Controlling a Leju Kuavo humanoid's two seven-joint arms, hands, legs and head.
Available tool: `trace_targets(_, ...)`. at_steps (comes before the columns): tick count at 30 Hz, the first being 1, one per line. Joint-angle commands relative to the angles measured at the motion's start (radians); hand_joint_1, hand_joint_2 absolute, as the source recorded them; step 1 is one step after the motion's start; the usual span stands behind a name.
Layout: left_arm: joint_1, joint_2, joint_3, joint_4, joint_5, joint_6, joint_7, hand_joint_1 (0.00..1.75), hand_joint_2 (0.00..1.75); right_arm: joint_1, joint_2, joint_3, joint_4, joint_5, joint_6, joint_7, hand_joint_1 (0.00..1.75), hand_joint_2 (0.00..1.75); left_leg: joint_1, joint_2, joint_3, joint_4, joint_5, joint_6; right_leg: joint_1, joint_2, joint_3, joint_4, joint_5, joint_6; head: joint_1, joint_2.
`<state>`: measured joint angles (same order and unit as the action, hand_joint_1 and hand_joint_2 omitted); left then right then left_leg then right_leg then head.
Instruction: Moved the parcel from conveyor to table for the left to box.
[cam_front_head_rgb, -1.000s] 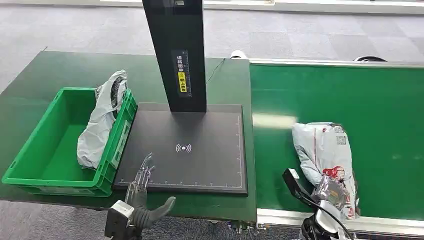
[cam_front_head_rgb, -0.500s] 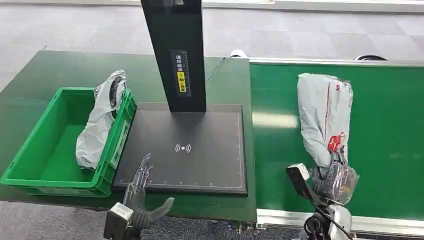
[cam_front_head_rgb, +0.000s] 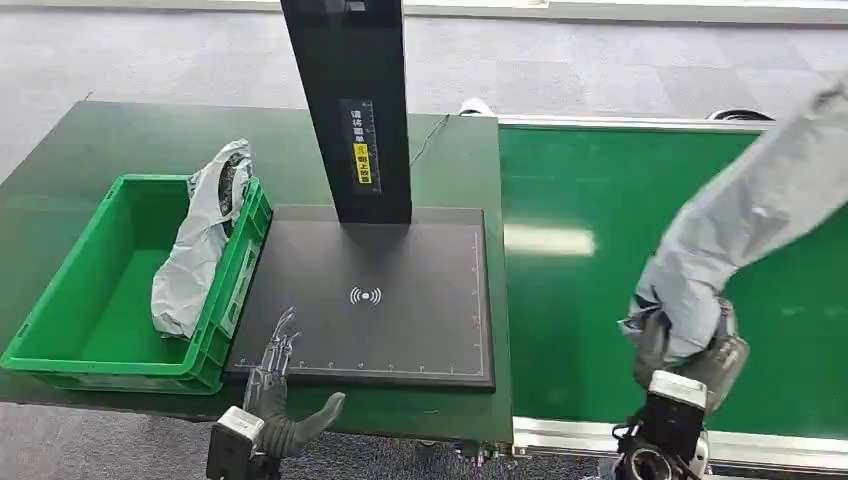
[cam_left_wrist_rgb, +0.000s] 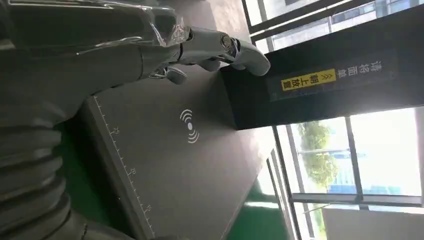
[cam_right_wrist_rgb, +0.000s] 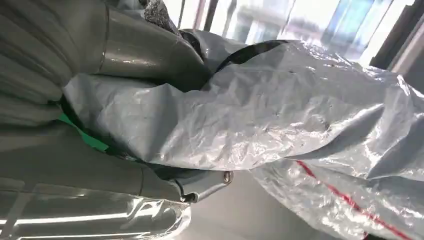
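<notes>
My right hand (cam_right_wrist_rgb: 125, 165) grips a crumpled grey plastic parcel (cam_right_wrist_rgb: 260, 115), my thumb (cam_right_wrist_rgb: 145, 55) pressed over one side and a finger (cam_right_wrist_rgb: 200, 182) curled under it. A red line (cam_right_wrist_rgb: 345, 200) runs along the bag's far part. Bright windows (cam_right_wrist_rgb: 280, 20) show beyond.

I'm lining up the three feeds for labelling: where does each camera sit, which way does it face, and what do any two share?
Head view: high on the body, looking forward and down at the black scan pad, green crate and conveyor; both hands enter from below.
Left wrist view: behind the left hand, facing the pad and its black post.
Right wrist view: behind the right hand, close on the grey parcel it grips.
Shared: head and right wrist views both show the parcel.
</notes>
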<state>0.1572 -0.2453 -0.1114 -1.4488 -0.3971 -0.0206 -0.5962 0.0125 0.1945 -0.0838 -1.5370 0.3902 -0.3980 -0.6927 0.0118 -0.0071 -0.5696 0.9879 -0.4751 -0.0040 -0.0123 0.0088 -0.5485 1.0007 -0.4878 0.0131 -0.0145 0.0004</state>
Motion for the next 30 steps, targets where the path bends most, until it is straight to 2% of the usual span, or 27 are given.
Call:
trace_targets(1,-0.043,0.037,0.016,0.099,0.014,-0.02,-0.011,0.0,1.75,-0.058,-0.082,0.303,0.231,-0.073,0.473,-0.005,1.75,1.75,0.001,0.001,0.002,-0.002,0.001,0.0,0.001,0.0,0.002,-0.002,0.001,-0.001,0.0,0.0)
trace_targets(4,-0.067,0.04,0.012,0.131,0.017,-0.031,-0.018,0.0,1.75,-0.082,-0.117,0.394,0.274,-0.111,0.6,-0.005,1.75,1.75,0.002,0.001,0.002,-0.001,0.0,0.0,0.002,0.001,0.002,-0.001,0.001,-0.001,0.0,0.0)
trace_targets(8,-0.083,0.039,0.006,0.152,0.018,-0.035,-0.022,0.0,1.75,-0.129,-0.13,0.459,0.353,-0.098,0.613,-0.005,1.75,1.75,0.001,0.001,0.002,-0.003,0.001,0.0,0.002,0.0,0.002,-0.002,0.001,-0.001,0.001,0.0)
trace_targets(12,-0.064,0.037,0.006,0.125,0.018,-0.035,-0.021,0.0,1.75,-0.241,-0.097,0.427,0.545,0.009,0.548,0.003,1.75,1.75,0.001,0.004,0.002,-0.002,0.001,0.0,0.002,0.003,0.001,-0.002,0.002,-0.001,0.0,0.0)
trace_targets(13,-0.06,0.034,0.008,0.119,0.018,-0.036,-0.021,0.0,1.75,-0.281,-0.088,0.413,0.612,0.068,0.49,0.041,1.75,1.75,0.001,0.003,0.002,-0.002,0.0,0.0,0.002,0.002,0.002,-0.001,0.001,-0.001,0.0,0.0)
trace_targets(14,-0.059,0.033,0.008,0.118,0.018,-0.037,-0.021,0.0,1.75,-0.287,-0.09,0.408,0.616,0.067,0.491,0.041,1.75,1.75,0.001,0.003,0.002,-0.003,0.001,0.0,0.002,0.002,0.002,-0.003,0.002,-0.001,0.0,0.0)
trace_targets(16,-0.061,0.029,0.009,0.112,0.018,-0.052,-0.022,0.0,1.75,-0.335,-0.072,0.394,0.709,0.162,0.384,0.114,1.75,1.75,0.001,0.002,0.001,-0.002,0.001,0.0,0.001,0.001,0.001,-0.001,0.002,-0.001,0.001,0.0)
trace_targets(19,-0.071,0.027,0.009,0.114,0.015,-0.061,-0.018,0.0,1.75,-0.36,-0.06,0.38,0.756,0.225,0.322,0.172,1.75,1.75,0.001,0.002,0.001,-0.002,0.001,0.0,0.001,0.002,0.001,-0.001,0.002,-0.001,0.0,0.0)
trace_targets(26,-0.088,0.025,0.009,0.133,0.013,-0.068,-0.015,0.0,1.75,-0.459,-0.055,0.313,0.858,0.227,0.299,0.183,1.75,1.75,0.0,0.001,0.0,-0.002,0.001,0.0,0.001,0.0,0.0,-0.001,0.002,-0.001,0.0,0.0)
trace_targets(30,-0.107,0.027,0.005,0.158,0.011,-0.07,-0.015,0.0,1.75,-0.524,-0.055,0.275,0.938,0.178,0.377,0.114,1.75,1.75,0.0,0.0,0.0,-0.001,0.002,0.0,0.001,0.0,0.0,0.0,0.002,0.0,0.0,0.0)
